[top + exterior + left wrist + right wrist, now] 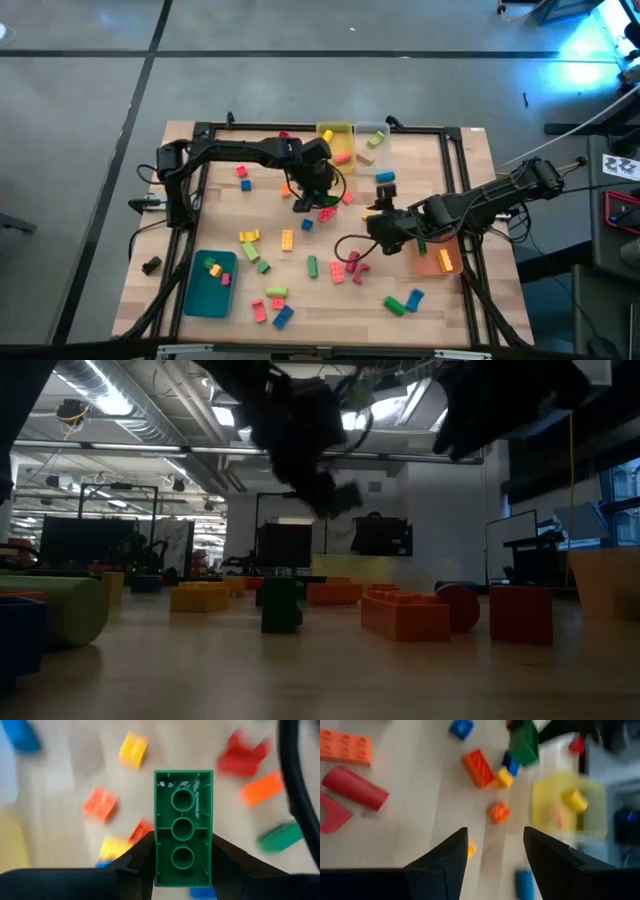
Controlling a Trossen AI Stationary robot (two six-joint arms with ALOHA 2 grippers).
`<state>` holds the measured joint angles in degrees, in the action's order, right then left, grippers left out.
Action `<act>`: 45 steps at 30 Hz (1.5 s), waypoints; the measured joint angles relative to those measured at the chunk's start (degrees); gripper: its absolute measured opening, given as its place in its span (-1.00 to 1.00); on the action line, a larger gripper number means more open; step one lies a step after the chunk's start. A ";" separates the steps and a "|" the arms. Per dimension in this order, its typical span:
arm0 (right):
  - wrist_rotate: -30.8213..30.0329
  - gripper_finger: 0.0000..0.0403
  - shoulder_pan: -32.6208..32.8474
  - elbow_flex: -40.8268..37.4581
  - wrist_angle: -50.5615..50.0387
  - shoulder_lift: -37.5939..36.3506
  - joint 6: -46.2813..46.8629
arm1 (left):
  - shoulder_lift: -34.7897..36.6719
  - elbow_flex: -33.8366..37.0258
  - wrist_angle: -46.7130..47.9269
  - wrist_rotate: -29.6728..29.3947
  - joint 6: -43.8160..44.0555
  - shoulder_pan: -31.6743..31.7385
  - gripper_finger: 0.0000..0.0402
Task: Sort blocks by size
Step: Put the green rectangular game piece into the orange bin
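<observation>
A green block [183, 820] with its hollow underside toward the camera is between the fingers of my left gripper [183, 845], which is shut on it above the middle of the table [305, 200]. In the low view the block [345, 495] hangs well above the tabletop. My right gripper [495, 840] hovers open right of centre [378, 228], nothing between its fingers. Several more blocks lie loose on the table, among them an orange one [479, 767] and a red cylinder [355, 787]. My left gripper pinches the green block by its two long sides [159, 855], near one end, between its two fingers. The fingers slant down from above and lie across the block. The block sticks out past the fingertips, lifted clear of the table.
A yellow bin [337, 140] and a clear bin [372, 140] stand at the far edge, a teal bin [210, 283] near left, an orange bin [435, 255] under my right arm. Loose blocks lie between them, such as a yellow one [249, 236] and a blue one [283, 316].
</observation>
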<state>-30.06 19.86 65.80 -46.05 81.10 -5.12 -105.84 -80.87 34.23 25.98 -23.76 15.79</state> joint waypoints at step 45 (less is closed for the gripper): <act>3.88 -0.45 -5.01 -0.07 16.83 1.99 -21.67 | 0.09 -2.59 -10.89 5.98 8.71 -4.25 -0.13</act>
<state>-26.18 14.85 65.73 -29.21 83.09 -26.79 -105.75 -83.46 23.34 31.96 -15.05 11.54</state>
